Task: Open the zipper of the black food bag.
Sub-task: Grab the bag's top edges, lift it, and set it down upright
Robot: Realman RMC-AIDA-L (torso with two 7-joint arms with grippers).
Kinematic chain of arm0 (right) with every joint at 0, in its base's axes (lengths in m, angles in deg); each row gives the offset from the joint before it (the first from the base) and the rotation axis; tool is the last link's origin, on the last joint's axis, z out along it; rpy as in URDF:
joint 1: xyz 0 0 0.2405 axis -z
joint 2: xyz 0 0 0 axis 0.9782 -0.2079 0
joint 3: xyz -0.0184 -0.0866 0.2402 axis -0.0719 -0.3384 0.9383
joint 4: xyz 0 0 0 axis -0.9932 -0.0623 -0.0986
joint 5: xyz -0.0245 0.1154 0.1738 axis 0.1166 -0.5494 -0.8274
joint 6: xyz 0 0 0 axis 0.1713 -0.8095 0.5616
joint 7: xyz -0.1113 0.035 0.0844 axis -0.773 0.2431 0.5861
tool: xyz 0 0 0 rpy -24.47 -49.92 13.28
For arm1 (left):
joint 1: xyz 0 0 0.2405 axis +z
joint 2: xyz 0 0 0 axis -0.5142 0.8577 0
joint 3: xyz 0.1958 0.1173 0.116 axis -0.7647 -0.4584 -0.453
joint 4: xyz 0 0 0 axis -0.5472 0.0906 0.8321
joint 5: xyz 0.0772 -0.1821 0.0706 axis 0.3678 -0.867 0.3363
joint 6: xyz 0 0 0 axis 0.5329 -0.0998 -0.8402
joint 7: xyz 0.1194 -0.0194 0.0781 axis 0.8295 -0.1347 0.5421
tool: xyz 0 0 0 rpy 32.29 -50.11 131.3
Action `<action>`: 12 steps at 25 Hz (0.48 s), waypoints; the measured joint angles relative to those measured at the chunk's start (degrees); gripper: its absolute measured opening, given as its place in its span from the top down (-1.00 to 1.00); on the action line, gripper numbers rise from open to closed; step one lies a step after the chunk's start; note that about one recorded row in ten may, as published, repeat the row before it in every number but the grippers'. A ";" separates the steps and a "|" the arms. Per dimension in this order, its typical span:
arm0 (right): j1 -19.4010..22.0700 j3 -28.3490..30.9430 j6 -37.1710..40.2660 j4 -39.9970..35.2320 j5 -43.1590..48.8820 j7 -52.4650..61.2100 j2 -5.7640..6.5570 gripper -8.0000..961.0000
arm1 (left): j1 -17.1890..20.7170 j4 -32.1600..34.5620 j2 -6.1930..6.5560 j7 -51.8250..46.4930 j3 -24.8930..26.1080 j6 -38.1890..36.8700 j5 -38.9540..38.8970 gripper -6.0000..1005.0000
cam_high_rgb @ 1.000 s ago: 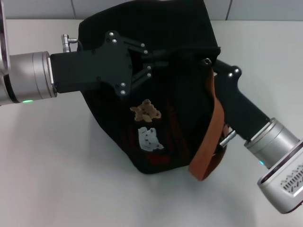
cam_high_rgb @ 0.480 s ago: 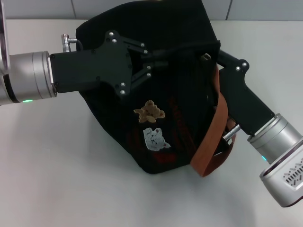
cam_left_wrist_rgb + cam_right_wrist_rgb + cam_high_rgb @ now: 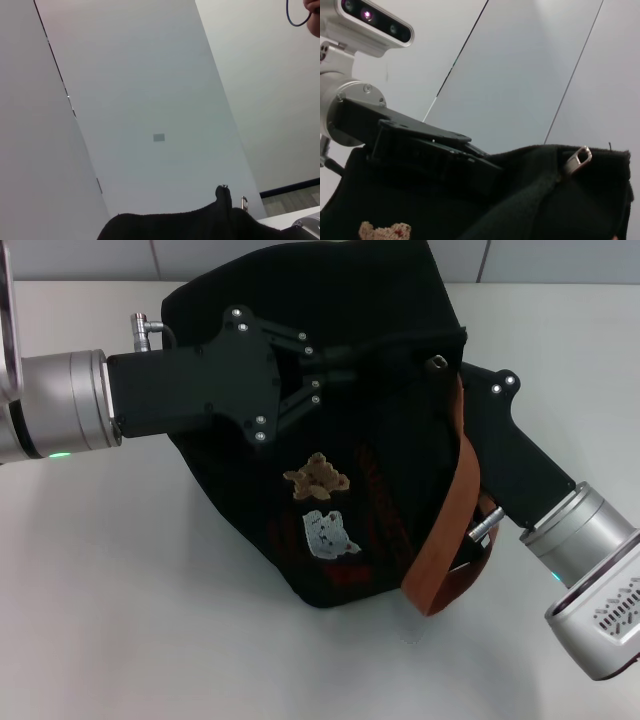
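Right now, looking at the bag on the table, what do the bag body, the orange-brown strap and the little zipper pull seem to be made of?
The black food bag looks like soft matte fabric: it sags and creases and shows no shine. The orange-brown strap seems to be flat smooth webbing or faux leather; which one is unclear. The zipper pull looks like metal, silver with a bright glint and a punched slot.

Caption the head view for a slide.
Left hand and right hand meet at the black food bag top seam.

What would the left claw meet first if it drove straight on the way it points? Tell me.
Probably the black food bag: the left claw already points into its upper fabric, though contact is unclear.
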 joint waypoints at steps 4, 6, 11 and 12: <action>-0.17 0.00 -0.57 0.02 0.53 -0.01 0.00 0.73 | 0.00 0.00 0.00 0.00 0.00 0.00 -0.03 0.81; -0.27 0.00 -0.92 0.04 0.88 -0.02 0.00 0.79 | 0.00 0.00 0.00 0.00 0.00 0.00 -0.03 0.81; -0.33 0.01 -1.22 0.10 1.29 -0.03 0.00 0.96 | 0.07 0.01 0.00 0.09 0.00 -0.01 -0.09 0.81; -0.30 0.01 -1.24 0.10 1.44 -0.04 0.00 0.99 | 0.09 0.01 0.00 0.11 0.00 -0.02 -0.09 0.81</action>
